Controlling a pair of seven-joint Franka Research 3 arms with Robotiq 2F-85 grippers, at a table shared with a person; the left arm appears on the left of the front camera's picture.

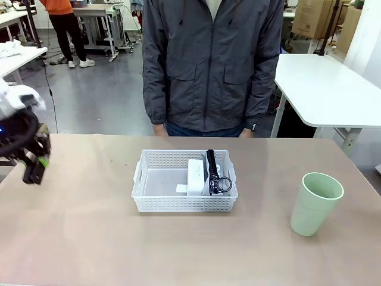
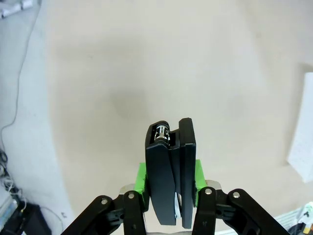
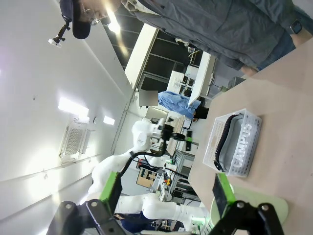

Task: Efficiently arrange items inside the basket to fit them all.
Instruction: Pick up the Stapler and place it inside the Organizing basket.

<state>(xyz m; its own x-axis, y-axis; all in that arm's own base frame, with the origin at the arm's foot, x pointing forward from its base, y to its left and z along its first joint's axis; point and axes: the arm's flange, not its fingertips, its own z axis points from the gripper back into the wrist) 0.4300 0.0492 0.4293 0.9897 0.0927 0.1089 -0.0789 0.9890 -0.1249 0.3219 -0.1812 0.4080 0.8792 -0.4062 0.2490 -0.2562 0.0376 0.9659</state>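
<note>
The white perforated basket (image 1: 149, 202) sits mid-table. In its right half lies a small white box (image 1: 195, 174). Beside the box, a grey-white item with a black strap and a ring stands upright; the right wrist view shows the item's (image 3: 239, 147) grey face. My left gripper (image 1: 37, 159) hangs over the table's left edge, shut on the black stapler (image 1: 33, 173). The left wrist view shows the stapler (image 2: 168, 166) upright between the green pads (image 2: 142, 178) of that gripper (image 2: 168, 182). The pale-green cup (image 1: 315, 202) stands at the right. My right gripper (image 3: 166, 196) is open, the cup's rim (image 3: 274, 208) just beyond it.
A person in a grey jacket (image 1: 211, 65) stands at the far edge, hands by the table. A white table (image 1: 327, 89) is behind on the right. Bare tabletop (image 1: 89, 238) stretches left of and in front of the basket, whose left half holds only a small label.
</note>
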